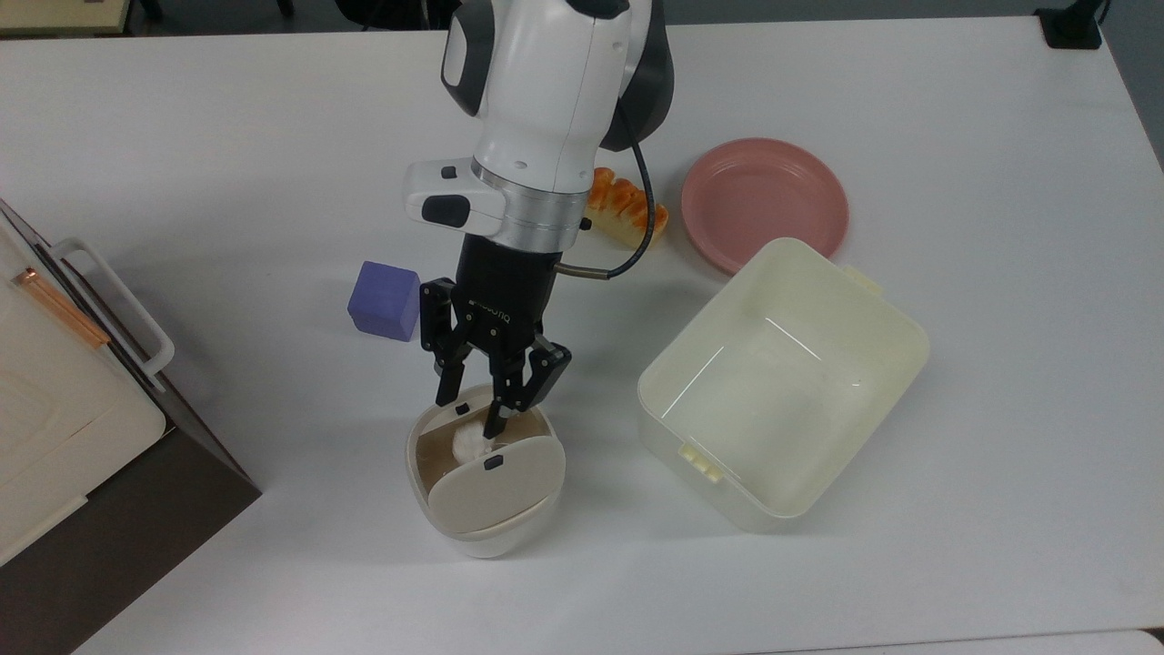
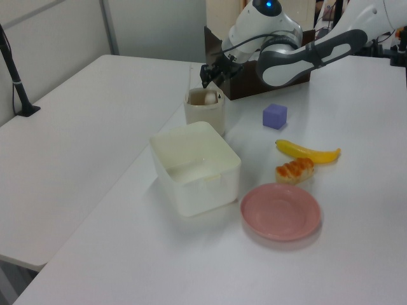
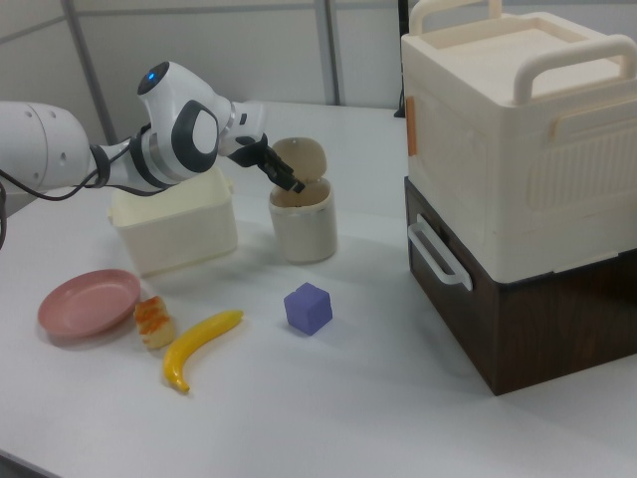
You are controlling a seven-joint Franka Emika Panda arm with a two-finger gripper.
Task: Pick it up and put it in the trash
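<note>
White ball [image 1: 469, 443] inside bin [image 1: 485, 537], open hand [image 1: 473, 414] above (purple cube [image 1: 385, 300] near)
</note>
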